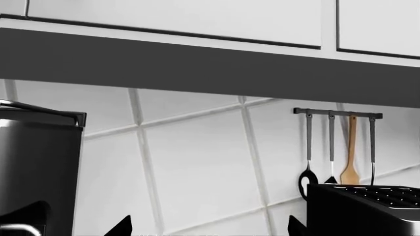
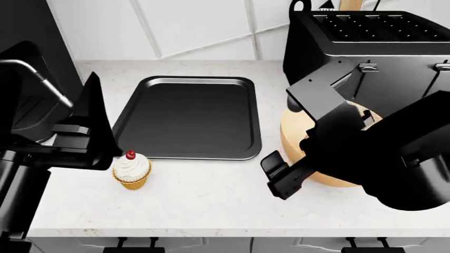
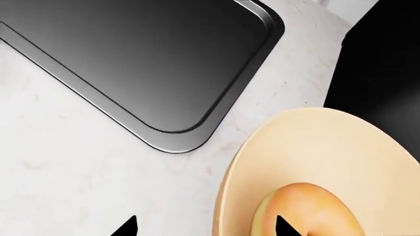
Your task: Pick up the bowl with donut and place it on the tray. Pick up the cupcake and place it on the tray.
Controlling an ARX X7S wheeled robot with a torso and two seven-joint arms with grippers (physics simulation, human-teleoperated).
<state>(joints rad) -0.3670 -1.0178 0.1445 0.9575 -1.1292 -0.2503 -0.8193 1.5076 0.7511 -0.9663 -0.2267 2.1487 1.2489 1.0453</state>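
The bowl (image 2: 299,138) stood on the worktop (image 2: 211,195) just beside the tray's (image 2: 188,154) right rim, in front of the black toaster (image 2: 365,52), and most of it was covered in the head view by the right arm. The right claw (image 2: 281,176) hung over the bowl's near-left rim, so the grasp turned on that edge lying directly under it; the right arm was plainly the nearer one. In the right wrist view the two fingertips (image 3: 128,227) showed well apart, one over bare worktop and one over the donut (image 3: 308,211) inside the bowl, straddling the rim with nothing held. The cupcake (image 2: 131,169) sat near the tray's front-left corner, just beside the left claw (image 2: 95,139). Its tips in the left wrist view looked spread, facing the wall. The donut was cut off at the frame edge
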